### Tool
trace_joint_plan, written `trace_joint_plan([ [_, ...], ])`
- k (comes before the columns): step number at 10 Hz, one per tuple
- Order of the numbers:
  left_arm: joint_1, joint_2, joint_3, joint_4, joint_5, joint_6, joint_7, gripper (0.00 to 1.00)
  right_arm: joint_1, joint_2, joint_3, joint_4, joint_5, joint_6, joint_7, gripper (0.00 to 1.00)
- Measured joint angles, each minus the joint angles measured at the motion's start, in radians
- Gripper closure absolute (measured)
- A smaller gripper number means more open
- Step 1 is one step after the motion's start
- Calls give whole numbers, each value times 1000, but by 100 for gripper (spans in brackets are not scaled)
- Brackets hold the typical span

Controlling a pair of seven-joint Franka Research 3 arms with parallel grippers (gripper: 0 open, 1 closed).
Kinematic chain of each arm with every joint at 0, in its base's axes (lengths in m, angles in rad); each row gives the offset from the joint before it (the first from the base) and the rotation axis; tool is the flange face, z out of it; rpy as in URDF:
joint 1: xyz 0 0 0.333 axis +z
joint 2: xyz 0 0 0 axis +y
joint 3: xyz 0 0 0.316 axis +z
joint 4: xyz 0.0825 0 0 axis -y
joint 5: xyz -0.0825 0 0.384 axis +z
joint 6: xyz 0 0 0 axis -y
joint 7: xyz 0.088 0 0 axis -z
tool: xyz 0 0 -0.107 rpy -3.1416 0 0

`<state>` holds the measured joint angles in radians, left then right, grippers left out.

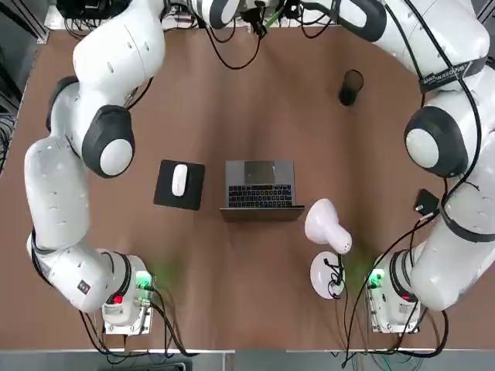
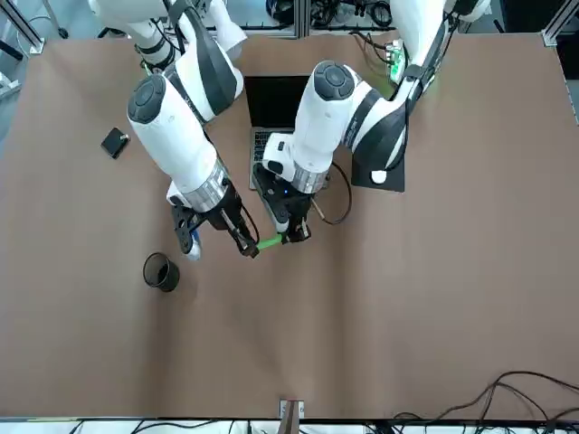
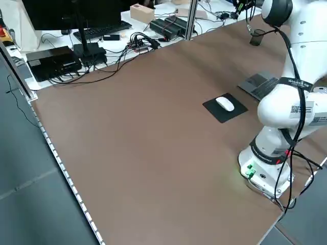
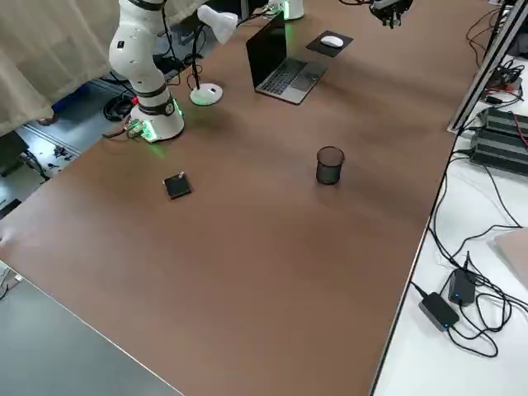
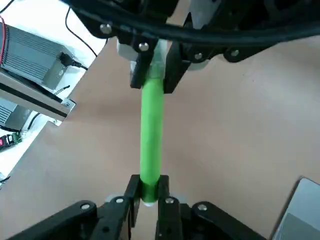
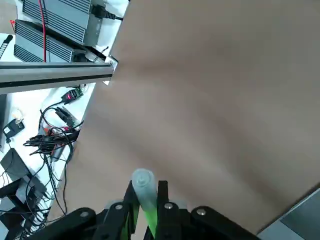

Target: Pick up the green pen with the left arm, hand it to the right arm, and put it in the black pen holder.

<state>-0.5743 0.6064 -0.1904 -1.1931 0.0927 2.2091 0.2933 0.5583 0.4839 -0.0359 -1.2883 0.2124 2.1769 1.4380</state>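
the green pen [image 5: 152, 130] spans the gap between the two pincers, above the table [image 2: 362, 316] and on the far side of the laptop [image 1: 260, 185] from the robot's bases. the left gripper [image 5: 149, 189] is closed on one end of it, fingertips pinching it from both sides; the right gripper [image 6: 148, 202] is closed round it near the other end, whose pale tip pokes out past the fingers. the black pen holder [image 2: 161, 272] stands on the table, near the right gripper.

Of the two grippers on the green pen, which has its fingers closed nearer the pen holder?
The right gripper; the left gripper grips the pen farther from the holder.
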Motion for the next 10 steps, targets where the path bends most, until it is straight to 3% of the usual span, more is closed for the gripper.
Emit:
trace_joint_plan([
  [1, 0, 0, 1, 0, 0, 1, -3, 81, 0, 0, 0, 0, 0, -2, -1, 81],
  [5, -3, -11, 1, 5, 0, -12, -48, 25, 0, 0, 0, 8, 1, 6, 4, 82],
  [6, 3, -33, 3, 7, 0, -70, -48, 9, -1, 0, -1, 13, 1, 6, 4, 82],
  [7, 15, -61, 7, 8, 0, -152, -49, 0, -4, 0, -2, 17, 1, 6, 2, 82],
  [10, 121, -134, 10, 8, -1, -335, -55, 0, -60, 0, -6, 21, 1, -21, -209, 82],
])
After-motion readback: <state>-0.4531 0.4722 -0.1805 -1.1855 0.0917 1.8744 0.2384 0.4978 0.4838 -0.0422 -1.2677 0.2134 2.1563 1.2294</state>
